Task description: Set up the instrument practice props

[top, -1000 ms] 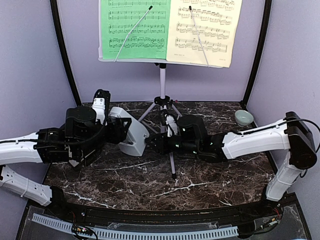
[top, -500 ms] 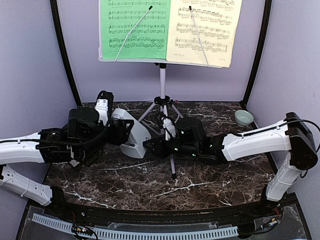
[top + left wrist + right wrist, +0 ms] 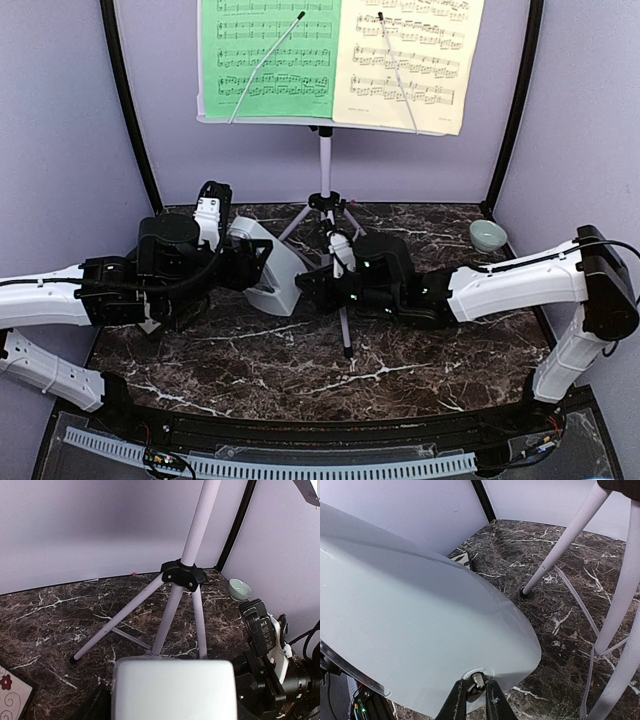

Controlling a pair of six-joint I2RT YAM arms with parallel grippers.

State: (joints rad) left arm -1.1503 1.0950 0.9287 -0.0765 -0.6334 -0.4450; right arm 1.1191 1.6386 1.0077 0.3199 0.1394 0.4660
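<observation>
While the right gripper (image 3: pixel 475 696) pinches a small metal pin (image 3: pixel 478 679) on the light-grey pyramid metronome (image 3: pixel 420 620), the left gripper (image 3: pixel 250 268) clasps that metronome's body, held tilted over the dark marbled tabletop (image 3: pixel 400 370). Behind stands the white tripod music stand (image 3: pixel 324 160), carrying a green music sheet (image 3: pixel 270 50) and a pale-yellow music sheet (image 3: pixel 410 50), against lilac walls (image 3: pixel 60 150). Compared with a second ago, the left gripper and metronome sit slightly farther right.

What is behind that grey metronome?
Behind the metronome stand the white music stand's tripod legs on the marble table, with a small pale-green bowl farther back on the right. The metronome covers the lower ends of two legs.
</observation>
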